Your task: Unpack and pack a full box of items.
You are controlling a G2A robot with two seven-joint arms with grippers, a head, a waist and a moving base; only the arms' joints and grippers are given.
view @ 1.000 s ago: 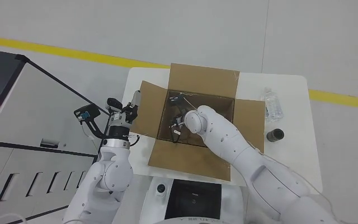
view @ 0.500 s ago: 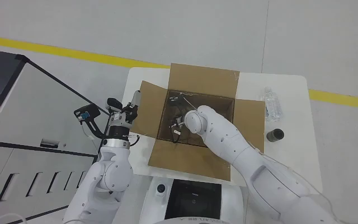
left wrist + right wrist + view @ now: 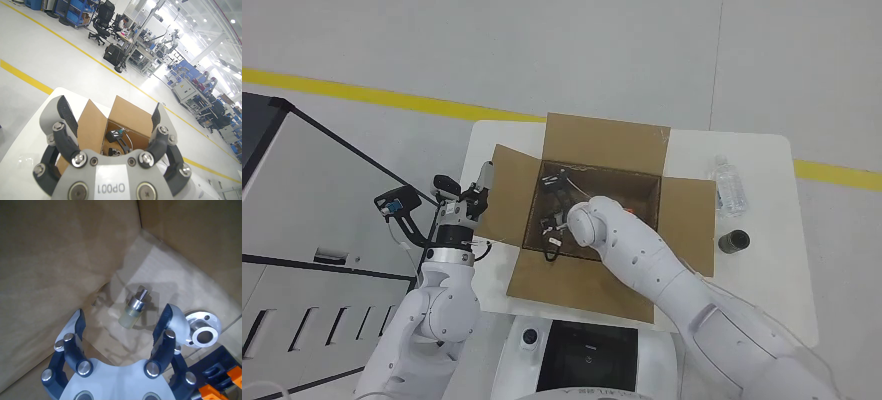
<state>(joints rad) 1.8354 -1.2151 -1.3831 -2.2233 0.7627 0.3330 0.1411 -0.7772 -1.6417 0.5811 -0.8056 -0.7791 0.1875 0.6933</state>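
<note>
A white table (image 3: pixel 752 160) carries an open cardboard box (image 3: pixel 607 140) at its middle, all four flaps folded outward. The right arm (image 3: pixel 642 250) stretches from the near side across the near flap and down into the left half of the box. The left arm (image 3: pixel 447 290) stands at the table's left edge, just beside the box's left flap.

The left gripper (image 3: pixel 110 102) hangs above the table's left side, facing the box, its fingers spread wide with nothing between them. The right gripper (image 3: pixel 124 311) is low inside the box, above the floor close to a corner, its jaws also parted and holding nothing.

On the right side of the table, apart from the box's right flap, a clear plastic bottle (image 3: pixel 729 185) lies on its side. A short dark cylinder (image 3: pixel 734 241) stands just near of it.

Inside the box, the right arm's own wrist camera with a thin cable is toward the far left. A black and orange clamp (image 3: pixel 223 370) lies on the box floor beside the right gripper. Next to it, a round metal flange (image 3: pixel 203 328) with a centre bore sits just outside one finger. A small threaded metal stud (image 3: pixel 135 306) with a pale translucent cap lies on its side on the floor, straight beneath the gap between the right gripper's fingers and untouched by them.
</note>
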